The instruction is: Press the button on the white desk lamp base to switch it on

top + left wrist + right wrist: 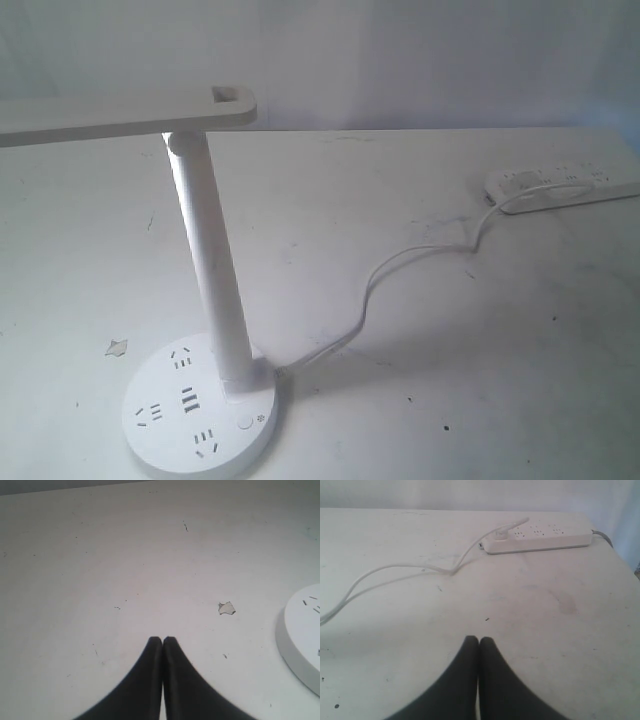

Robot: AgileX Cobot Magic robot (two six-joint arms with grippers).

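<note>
The white desk lamp [207, 250] stands at the front left, its stem rising to a long flat head bar [120, 115]. Its round white desk lamp base [165, 440] carries dark socket slot groups, and the button [246, 423], a tiny ringed circle, sits near the base's right front edge. An arc of that base [302, 635] shows in the left wrist view. My left gripper [162, 639] is shut on nothing over bare table. My right gripper [479, 639] is also shut and empty, well away from the lamp. Neither gripper appears in the exterior view.
A white cord [400, 265] runs from the base to a long white power strip [560, 188] at the back right, also seen as the power strip [540, 539] in the right wrist view. A small chipped patch [117, 347] marks the tabletop left of the base.
</note>
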